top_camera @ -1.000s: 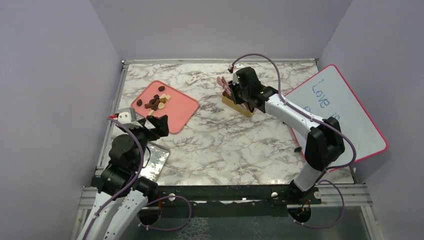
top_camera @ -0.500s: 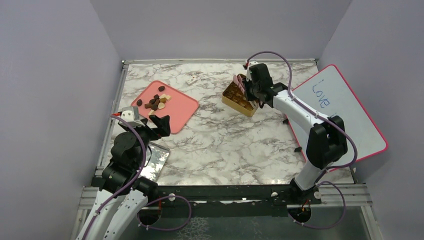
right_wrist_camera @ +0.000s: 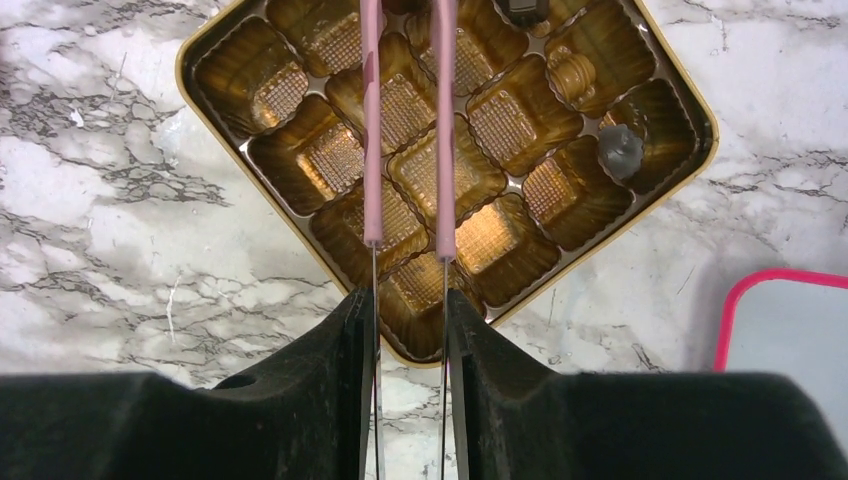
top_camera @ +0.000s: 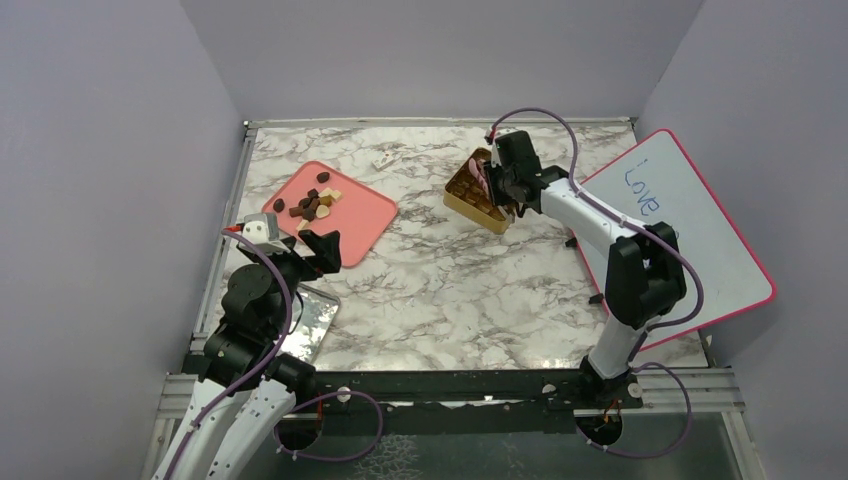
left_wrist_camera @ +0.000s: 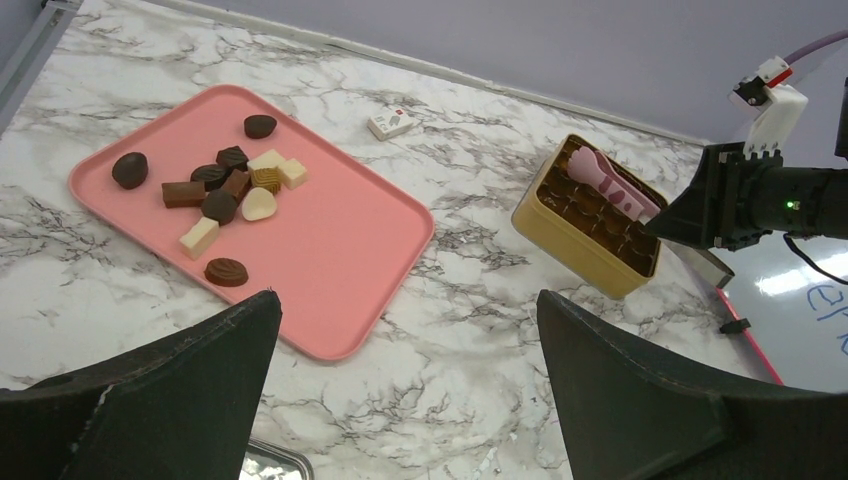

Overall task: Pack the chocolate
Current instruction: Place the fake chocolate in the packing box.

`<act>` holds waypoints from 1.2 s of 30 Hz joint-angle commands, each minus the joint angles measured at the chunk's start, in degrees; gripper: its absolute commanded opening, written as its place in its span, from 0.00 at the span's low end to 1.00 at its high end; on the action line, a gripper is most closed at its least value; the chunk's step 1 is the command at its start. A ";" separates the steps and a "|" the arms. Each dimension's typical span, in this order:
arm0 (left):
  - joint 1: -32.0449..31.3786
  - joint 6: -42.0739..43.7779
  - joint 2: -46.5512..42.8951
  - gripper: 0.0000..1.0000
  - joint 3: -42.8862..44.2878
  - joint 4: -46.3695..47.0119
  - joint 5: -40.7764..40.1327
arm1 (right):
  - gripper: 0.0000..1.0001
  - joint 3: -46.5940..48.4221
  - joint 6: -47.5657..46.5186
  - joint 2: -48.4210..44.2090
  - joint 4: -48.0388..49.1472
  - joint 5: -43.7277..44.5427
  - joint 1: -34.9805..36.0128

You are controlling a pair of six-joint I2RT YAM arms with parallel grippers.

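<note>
Right gripper (right_wrist_camera: 408, 300) clamps pink plastic tweezers (right_wrist_camera: 371, 120) above the square gold gridded box (right_wrist_camera: 265, 85).
Its 2 arms stand slightly apart, empty.

The right gripper (right_wrist_camera: 408, 310) held the pink tweezers (right_wrist_camera: 371, 150) between its two black fingers. The two pink arms stood a little apart, out over the gold box (right_wrist_camera: 505, 125). A brown chocolate (right_wrist_camera: 578, 72) sat in one little cup, and a greyish piece (right_wrist_camera: 620, 150) sat in the next cup. The box sat on the marble table (right_wrist_camera: 120, 200), near a pink-edged board (right_wrist_camera: 790, 330).
</note>
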 commanded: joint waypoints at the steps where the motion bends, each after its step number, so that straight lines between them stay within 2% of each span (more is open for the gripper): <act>1: 0.18 0.60 0.10 0.99 -0.47 2.05 1.20 | 0.35 1.58 -0.65 0.10 0.50 1.19 -0.56; 16: 0.19 0.88 -0.87 0.99 -0.71 2.05 0.85 | 0.36 1.97 -0.57 -4.79 -1.94 -1.81 -0.56; 26: 0.19 0.97 -1.25 0.99 -0.70 2.18 0.61 | 0.36 1.20 -0.05 -8.68 -1.53 -7.97 0.17; 36: 1.05 1.17 -1.59 0.99 -0.78 2.67 0.59 | 0.36 0.30 0.80 -8.91 2.21 -9.56 8.07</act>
